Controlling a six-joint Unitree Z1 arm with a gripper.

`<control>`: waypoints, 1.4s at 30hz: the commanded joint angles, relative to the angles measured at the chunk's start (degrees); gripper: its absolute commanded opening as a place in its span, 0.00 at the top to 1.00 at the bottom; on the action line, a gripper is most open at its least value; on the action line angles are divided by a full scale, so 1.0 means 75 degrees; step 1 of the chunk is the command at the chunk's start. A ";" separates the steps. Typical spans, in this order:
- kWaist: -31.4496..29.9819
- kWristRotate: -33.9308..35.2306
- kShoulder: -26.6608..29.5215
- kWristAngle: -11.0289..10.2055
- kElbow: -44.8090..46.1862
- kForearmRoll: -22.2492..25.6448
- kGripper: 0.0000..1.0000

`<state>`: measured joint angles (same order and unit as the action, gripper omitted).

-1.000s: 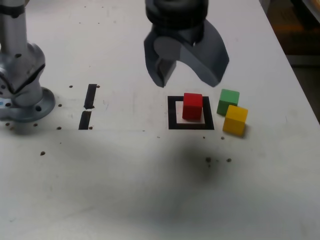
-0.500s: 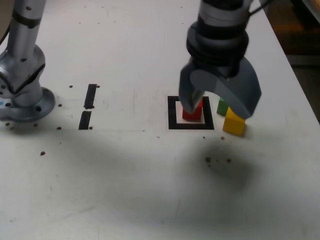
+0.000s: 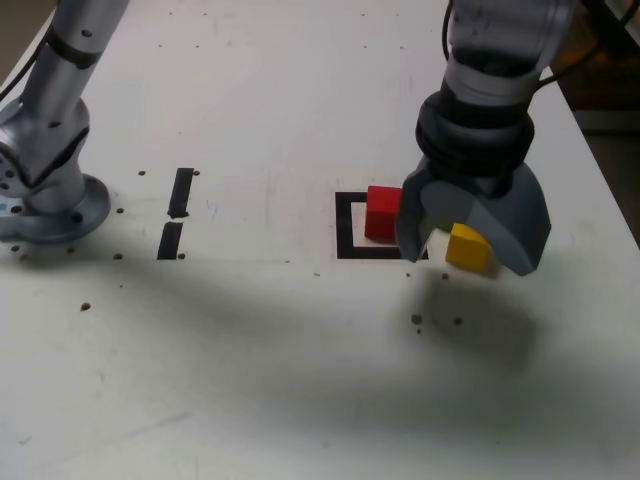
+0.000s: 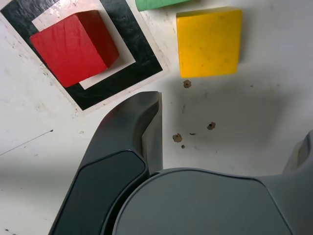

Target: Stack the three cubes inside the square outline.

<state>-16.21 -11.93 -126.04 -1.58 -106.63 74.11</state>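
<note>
The red cube sat inside the square outline, a black tape frame with a white centre, near the middle of the white bench; in the wrist view the cube showed a matte, faintly grained face and lay turned a little against the frame, covering most of the white centre. The yellow cube stood just beside the outline toward the exterior view's right, its top bright and its side darker; in the wrist view its face bore a few small specks. The green cube showed only as a sliver in the wrist view, close to the yellow one and beside the frame; in the exterior view it was hidden behind the arm. The gripper hung low over the yellow cube with its dark grey jaws spread wide, one on each side of that cube and closed on nothing. Two short black strips lay nearly end to end toward the exterior view's left, near the arm's base; small dark specks dotted the bench near the yellow cube.
</note>
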 commanded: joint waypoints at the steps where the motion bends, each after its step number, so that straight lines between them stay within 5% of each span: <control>1: 0.0070 -0.0015 -0.0091 0.0084 0.0086 -0.0144 0.03; 12: 0.0309 -0.0015 -0.0330 0.0356 0.0139 -0.0508 0.04; 30: 0.0615 -0.0017 -0.0561 0.0406 0.0135 -0.0577 0.09; 35: 0.0624 -0.0005 -0.0656 0.0525 0.0113 -0.0634 0.19; 42: 0.0626 0.0009 -0.0712 0.0670 0.0099 -0.0863 0.47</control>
<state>-11.52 -11.86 -131.03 3.22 -105.71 67.75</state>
